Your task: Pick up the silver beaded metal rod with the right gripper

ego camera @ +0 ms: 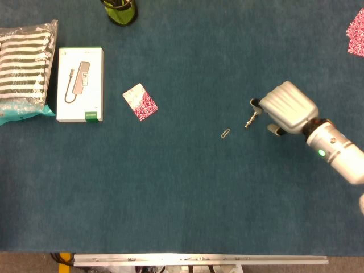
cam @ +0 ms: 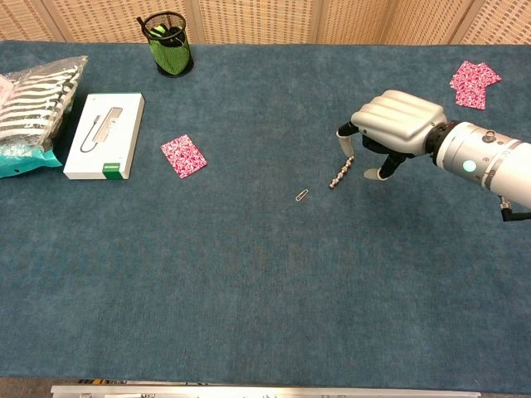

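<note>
We have the right hand [cam: 390,133] palm-down at right of centre, fingers spread and straddling the upper end of the rod [cam: 340,174], presumably to pinch it; rod lies flat on the cloth [cam: 249,274], paperclip [cam: 302,196] just lower left; nothing gripped yet.

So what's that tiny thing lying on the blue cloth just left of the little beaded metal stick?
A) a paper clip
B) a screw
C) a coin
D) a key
A: a small bent-wire paper clip lies on the table just left of the silver beaded metal rod, apart from it, while the right hand reaches over the rod's far end.
</note>
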